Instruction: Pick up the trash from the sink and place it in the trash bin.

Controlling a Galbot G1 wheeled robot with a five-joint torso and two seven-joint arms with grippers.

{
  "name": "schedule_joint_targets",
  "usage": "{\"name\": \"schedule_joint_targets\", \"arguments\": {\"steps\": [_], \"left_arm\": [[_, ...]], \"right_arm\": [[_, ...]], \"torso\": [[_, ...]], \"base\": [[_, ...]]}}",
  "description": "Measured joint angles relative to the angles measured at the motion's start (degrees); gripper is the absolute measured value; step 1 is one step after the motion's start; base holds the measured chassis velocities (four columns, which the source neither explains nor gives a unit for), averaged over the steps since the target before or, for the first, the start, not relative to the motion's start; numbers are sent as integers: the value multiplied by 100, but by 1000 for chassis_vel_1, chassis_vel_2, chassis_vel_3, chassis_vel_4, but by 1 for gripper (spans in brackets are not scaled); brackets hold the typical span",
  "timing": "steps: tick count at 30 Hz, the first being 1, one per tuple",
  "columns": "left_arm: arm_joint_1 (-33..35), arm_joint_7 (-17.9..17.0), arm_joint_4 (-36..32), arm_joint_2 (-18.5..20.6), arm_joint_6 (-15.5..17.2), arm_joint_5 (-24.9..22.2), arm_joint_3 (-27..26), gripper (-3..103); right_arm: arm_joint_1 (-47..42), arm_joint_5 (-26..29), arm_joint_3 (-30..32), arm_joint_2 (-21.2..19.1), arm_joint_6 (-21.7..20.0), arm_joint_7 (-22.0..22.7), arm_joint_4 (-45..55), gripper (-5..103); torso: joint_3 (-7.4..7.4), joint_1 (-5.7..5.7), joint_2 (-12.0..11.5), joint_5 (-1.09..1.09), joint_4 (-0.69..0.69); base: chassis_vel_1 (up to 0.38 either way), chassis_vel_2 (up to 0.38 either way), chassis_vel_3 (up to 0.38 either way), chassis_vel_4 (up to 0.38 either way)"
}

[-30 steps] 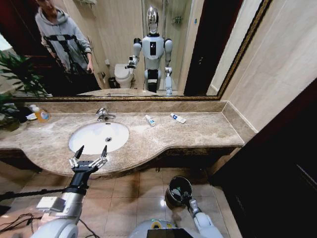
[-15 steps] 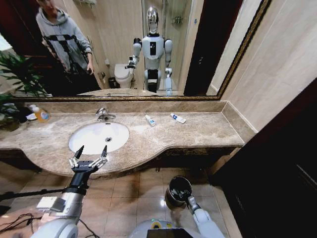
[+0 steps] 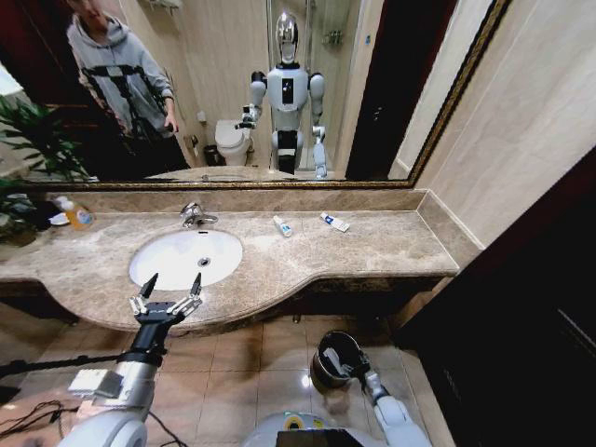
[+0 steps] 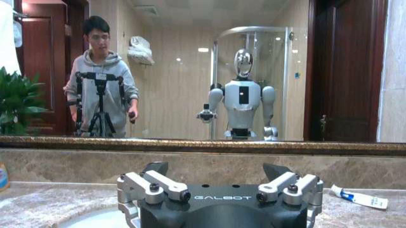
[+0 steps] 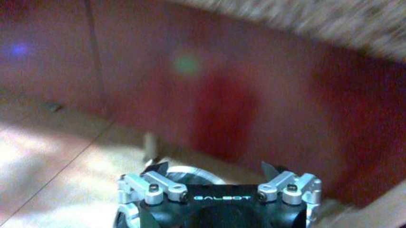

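Left pincer (image 3: 171,288): released, fingers spread wide, held level in front of the bench (image 3: 391,247) edge, just short of the sink (image 3: 177,256). Nothing lies between its fingers. In the left wrist view the pincer (image 4: 216,173) faces the mirror across the marble, with the basin rim low at the near edge.

Right pincer (image 3: 346,366): low by the floor, at the rim of the trash bin (image 3: 331,346). From the head view, cannot tell whether it is released or clenched. In the right wrist view the pincer (image 5: 214,167) shows its two fingers apart, nothing visible between them; a pale curved rim sits just below it, blurred.

Trash bin: stands on the tiled floor in front of the bench, to the right of the sink.

Trash: a white piece lies in the trash bin. A small white tube with blue marks (image 3: 281,225) lies on the bench right of the faucet (image 3: 194,215); a second tube (image 3: 335,222) lies further right, apart from the first. Sink bowl looks bare white around the drain.

Orange bottle (image 3: 78,215): upright at the far left of the bench.
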Motion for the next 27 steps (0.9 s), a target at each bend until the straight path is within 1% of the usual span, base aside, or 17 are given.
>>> {"name": "schedule_joint_targets", "arguments": {"steps": [1,2,3,6,7,9,10,11,13,14,15,16,17,19,21,25,27], "left_arm": [[0,0,0,0,0,0,0,100],[0,0,0,0,0,0,0,100],[0,0,0,0,0,0,0,100],[0,0,0,0,0,0,0,100],[0,0,0,0,0,0,0,100],[0,0,0,0,0,0,0,100],[0,0,0,0,0,0,0,100],[0,0,0,0,0,0,0,100],[0,0,0,0,0,0,0,100],[0,0,0,0,0,0,0,100],[0,0,0,0,0,0,0,100],[0,0,0,0,0,0,0,100],[0,0,0,0,0,0,0,100],[0,0,0,0,0,0,0,100],[0,0,0,0,0,0,0,100],[0,0,0,0,0,0,0,100],[0,0,0,0,0,0,0,100]], "right_arm": [[0,0,0,0,0,0,0,96],[-115,75,9,-39,-53,69,229,96],[-321,187,23,-152,-148,206,638,100],[-468,223,73,-240,-174,248,976,100],[-640,356,133,-305,-284,289,1373,100],[-692,404,149,-315,-329,302,1490,100],[-876,612,207,-324,-445,399,1951,100],[-918,655,227,-318,-456,441,2073,100],[-1185,817,409,-188,-575,565,2868,100],[-1185,817,409,-188,-575,565,2868,100],[-1323,898,491,-123,-712,576,3313,100],[-1323,898,491,-123,-712,576,3313,100],[-1440,982,525,-97,-818,576,3651,100],[-1627,1118,556,-93,-1022,587,4319,100],[-1662,1143,569,-96,-1090,604,4543,100],[-1779,1436,586,-141,-1571,723,5669,100],[-1758,1512,563,-168,-1680,726,5862,100]], "torso": [[0,0,0,0,0],[0,0,0,-2,0],[0,0,0,-1,-1],[0,0,0,0,-1],[0,0,0,-1,1],[0,0,0,-1,0],[0,0,0,-1,-2],[0,0,0,-1,0],[0,0,0,1,-1],[0,0,0,1,-1],[0,0,0,-1,0],[0,0,0,-1,0],[0,0,0,-3,0],[0,0,0,1,-1],[0,0,0,0,0],[0,0,0,-2,-1],[0,0,0,-2,0]], "base": [[0,0,0,0],[0,0,0,0],[0,0,0,0],[0,0,0,0],[0,0,0,0],[0,0,0,0],[0,0,0,0],[0,0,0,0],[0,0,0,0],[0,0,0,0],[0,0,0,0],[0,0,0,0],[0,0,0,0],[0,0,0,0],[0,0,0,0],[0,0,0,0],[0,0,0,0]]}}
